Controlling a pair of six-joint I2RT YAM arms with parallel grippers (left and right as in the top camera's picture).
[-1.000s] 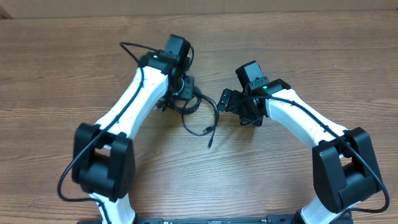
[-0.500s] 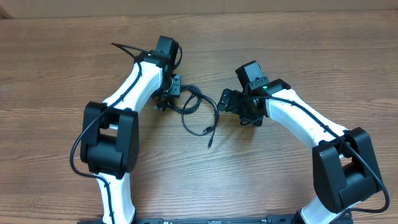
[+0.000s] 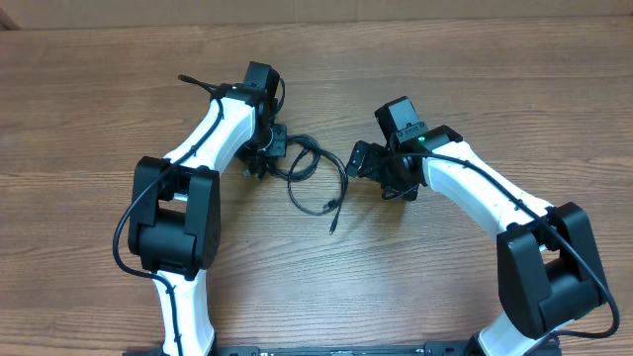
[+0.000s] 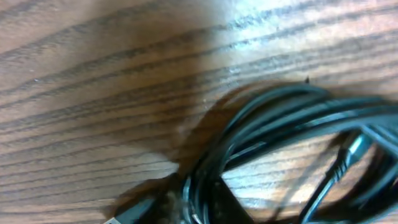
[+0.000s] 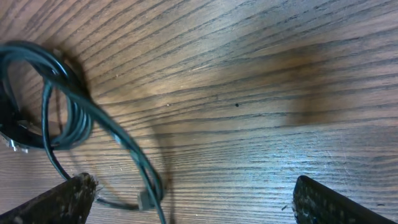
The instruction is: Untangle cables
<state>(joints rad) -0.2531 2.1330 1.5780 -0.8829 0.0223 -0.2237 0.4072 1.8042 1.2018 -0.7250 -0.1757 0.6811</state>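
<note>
My right gripper (image 5: pixel 199 203) gapes wide, empty. My left gripper (image 3: pixel 268 149) hangs over the tangled thin black cables (image 4: pixel 280 112), and I can't tell its grip.

The table (image 3: pixel 79 119) is seen from straight above, while the cables (image 4: pixel 267 118) are shared close-up by the 2 wrist views.

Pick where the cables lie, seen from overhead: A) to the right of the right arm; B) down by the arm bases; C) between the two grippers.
C: the cables lie between the left gripper and the open right gripper.
</note>
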